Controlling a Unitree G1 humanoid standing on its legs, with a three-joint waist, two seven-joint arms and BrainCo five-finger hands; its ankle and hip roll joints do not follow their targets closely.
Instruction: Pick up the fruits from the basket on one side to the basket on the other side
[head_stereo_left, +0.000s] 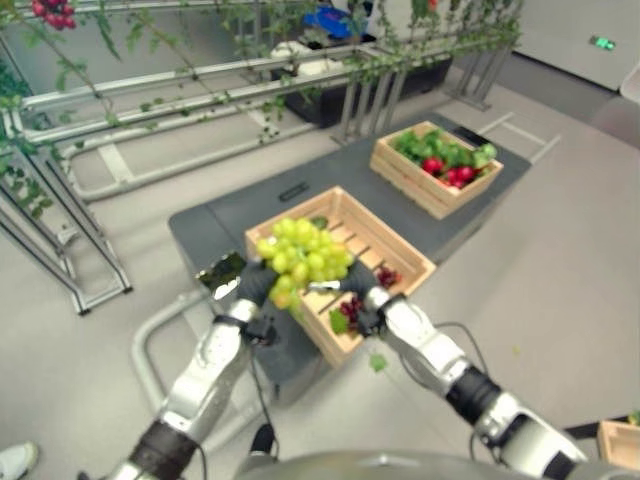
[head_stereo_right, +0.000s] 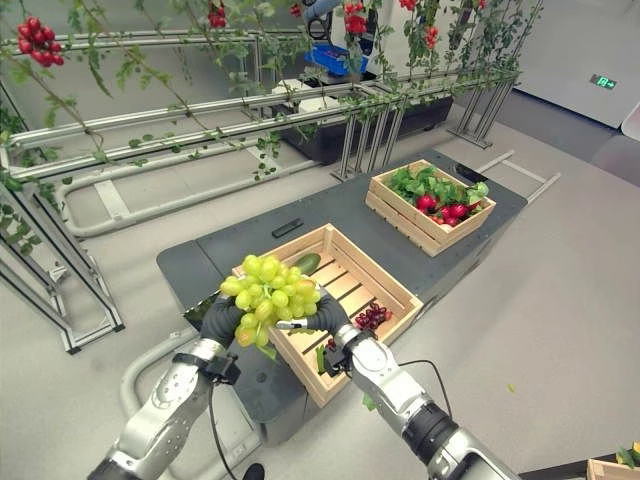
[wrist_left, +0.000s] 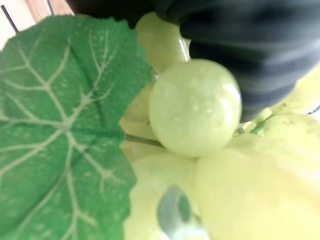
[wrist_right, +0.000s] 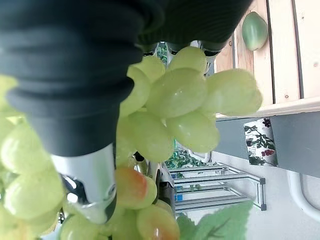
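A big bunch of green grapes (head_stereo_left: 303, 250) hangs over the near left corner of the near wooden crate (head_stereo_left: 405, 250), held up by my left hand alone. My left hand (head_stereo_left: 256, 285) is against the bunch's left underside, its grip buried in grapes (wrist_left: 195, 107) and a green leaf (wrist_left: 60, 130). My right hand (head_stereo_left: 360, 290) is at the right underside, with the fingers wide open and not yet gripping the grapes (wrist_right: 175, 95). Dark red grapes (head_stereo_left: 387, 277) lie in this crate. The far crate (head_stereo_left: 420, 190) holds greens and red fruit (head_stereo_left: 432, 165).
Both crates stand on a dark grey table (head_stereo_left: 220, 225), which also carries a small black bar (head_stereo_left: 293, 190) and a leaf-printed card (head_stereo_left: 220, 270) at its left edge. Metal rails with vines (head_stereo_left: 150, 100) run behind and to the left. Another crate (head_stereo_left: 620, 440) shows at the lower right.
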